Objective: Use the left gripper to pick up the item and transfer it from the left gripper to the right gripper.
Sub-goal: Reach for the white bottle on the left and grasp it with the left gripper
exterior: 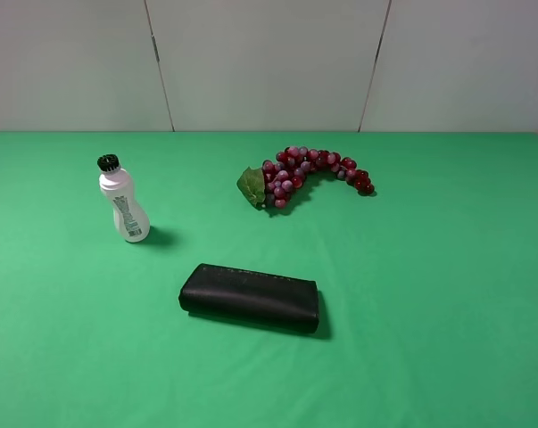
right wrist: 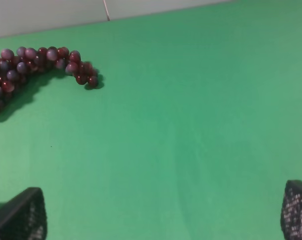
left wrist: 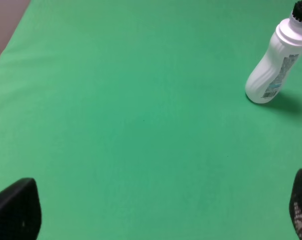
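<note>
The item, a small white bottle (exterior: 125, 204) with a black ribbed cap, stands upright on the green cloth at the left. It also shows in the left wrist view (left wrist: 275, 62), some way ahead of my left gripper (left wrist: 158, 212). That gripper is open and empty, with only its two black fingertips (left wrist: 16, 209) in frame. My right gripper (right wrist: 161, 212) is open and empty over bare cloth. Neither arm shows in the exterior high view.
A black oblong case (exterior: 250, 297) lies in the middle near the front. A red grape bunch (exterior: 306, 173) with a green leaf lies behind it, and also shows in the right wrist view (right wrist: 35, 67). A grey wall stands behind the table.
</note>
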You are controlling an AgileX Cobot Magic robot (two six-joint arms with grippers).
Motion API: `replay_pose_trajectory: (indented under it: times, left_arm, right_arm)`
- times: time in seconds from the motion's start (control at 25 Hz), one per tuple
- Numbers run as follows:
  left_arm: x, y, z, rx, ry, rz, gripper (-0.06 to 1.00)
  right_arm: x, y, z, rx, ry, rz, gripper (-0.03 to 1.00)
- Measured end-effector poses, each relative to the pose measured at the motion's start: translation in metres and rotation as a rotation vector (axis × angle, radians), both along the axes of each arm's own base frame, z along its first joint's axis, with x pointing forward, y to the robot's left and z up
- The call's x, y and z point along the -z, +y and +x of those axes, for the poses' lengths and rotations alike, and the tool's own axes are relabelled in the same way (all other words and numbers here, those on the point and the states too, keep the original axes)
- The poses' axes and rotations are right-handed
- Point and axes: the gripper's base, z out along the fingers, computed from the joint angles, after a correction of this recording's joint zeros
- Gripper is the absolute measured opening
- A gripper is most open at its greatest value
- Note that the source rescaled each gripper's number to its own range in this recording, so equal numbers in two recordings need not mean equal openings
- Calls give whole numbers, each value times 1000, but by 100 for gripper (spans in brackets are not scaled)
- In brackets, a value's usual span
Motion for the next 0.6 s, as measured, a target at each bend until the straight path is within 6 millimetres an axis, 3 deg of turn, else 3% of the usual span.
replay_pose_trajectory:
  times: [0.6]
  left_arm:
    - [-1, 0, 0, 0, -2, 0, 100]
  right_arm:
    - [0, 0, 0, 0, 0, 0, 100]
